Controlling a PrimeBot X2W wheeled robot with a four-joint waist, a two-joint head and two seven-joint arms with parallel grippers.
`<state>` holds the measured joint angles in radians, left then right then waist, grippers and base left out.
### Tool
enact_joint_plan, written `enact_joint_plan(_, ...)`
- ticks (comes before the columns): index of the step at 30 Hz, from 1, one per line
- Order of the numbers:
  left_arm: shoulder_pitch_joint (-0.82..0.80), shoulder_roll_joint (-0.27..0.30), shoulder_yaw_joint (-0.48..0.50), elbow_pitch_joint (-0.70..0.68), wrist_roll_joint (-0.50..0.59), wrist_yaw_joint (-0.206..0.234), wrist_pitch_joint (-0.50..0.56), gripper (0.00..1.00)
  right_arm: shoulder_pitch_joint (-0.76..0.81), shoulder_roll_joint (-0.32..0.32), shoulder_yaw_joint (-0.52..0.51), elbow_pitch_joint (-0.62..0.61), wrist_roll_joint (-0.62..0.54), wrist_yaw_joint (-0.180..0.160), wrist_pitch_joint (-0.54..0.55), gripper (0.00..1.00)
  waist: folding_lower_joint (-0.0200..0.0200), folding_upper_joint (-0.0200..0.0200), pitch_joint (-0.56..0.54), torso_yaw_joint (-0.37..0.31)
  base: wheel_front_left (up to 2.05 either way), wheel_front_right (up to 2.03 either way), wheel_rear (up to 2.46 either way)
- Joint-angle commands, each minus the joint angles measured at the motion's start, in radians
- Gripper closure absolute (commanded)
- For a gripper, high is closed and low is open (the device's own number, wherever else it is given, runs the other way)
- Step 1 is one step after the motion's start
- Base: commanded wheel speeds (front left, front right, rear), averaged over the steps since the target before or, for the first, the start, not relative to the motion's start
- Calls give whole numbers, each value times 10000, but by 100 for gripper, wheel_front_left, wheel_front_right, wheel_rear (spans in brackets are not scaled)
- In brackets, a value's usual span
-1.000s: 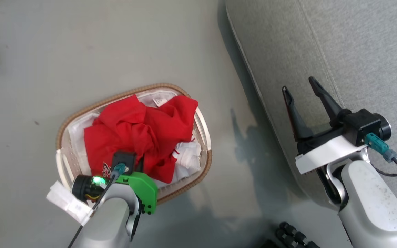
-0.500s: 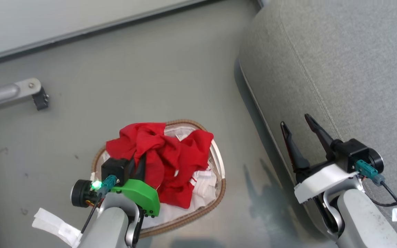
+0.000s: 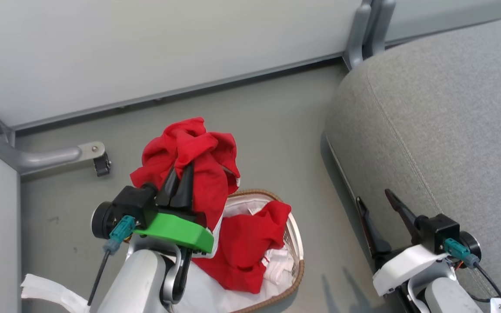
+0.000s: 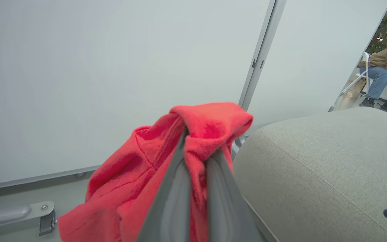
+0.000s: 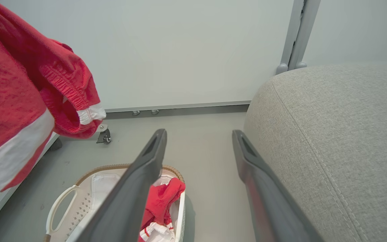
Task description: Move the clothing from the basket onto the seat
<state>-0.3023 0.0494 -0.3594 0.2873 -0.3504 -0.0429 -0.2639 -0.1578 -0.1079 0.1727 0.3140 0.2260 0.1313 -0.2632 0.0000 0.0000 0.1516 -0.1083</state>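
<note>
My left tool (image 3: 182, 168) is clamped on the clothing (image 3: 209, 145); it seems soft, light, best held by a bunched fold.

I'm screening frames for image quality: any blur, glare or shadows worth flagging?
Head view: soft, even light, all sharp, faint shadows on the floor beside the seat. Left wrist view: the left gripper, shut on the clothing, has blurred fingers close to the lens. Right wrist view: the right gripper, open, looks slightly soft, the basket sharp; no glare.
</note>
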Motion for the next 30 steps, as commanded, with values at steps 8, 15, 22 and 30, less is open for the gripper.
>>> enact_joint_plan(8,272,24,77,-1188,-464,24,-5,100,686,94,382,382,-39,-10,-23,0,0,0,-1239,293,0,0,0)
enact_joint_plan(15,364,27,-279,-1538,-432,161,-3,100,850,125,1801,301,275,-10,-22,0,0,0,-1425,430,0,0,0)
enact_joint_plan(22,393,24,-685,-1530,-617,251,-3,100,98,-146,4229,-370,1446,-10,-22,0,0,0,-1437,633,0,0,0)
enact_joint_plan(30,230,24,-1206,-1403,-933,247,-3,100,-948,-49,5580,-151,1967,-10,-22,0,0,0,-1450,1004,0,0,0)
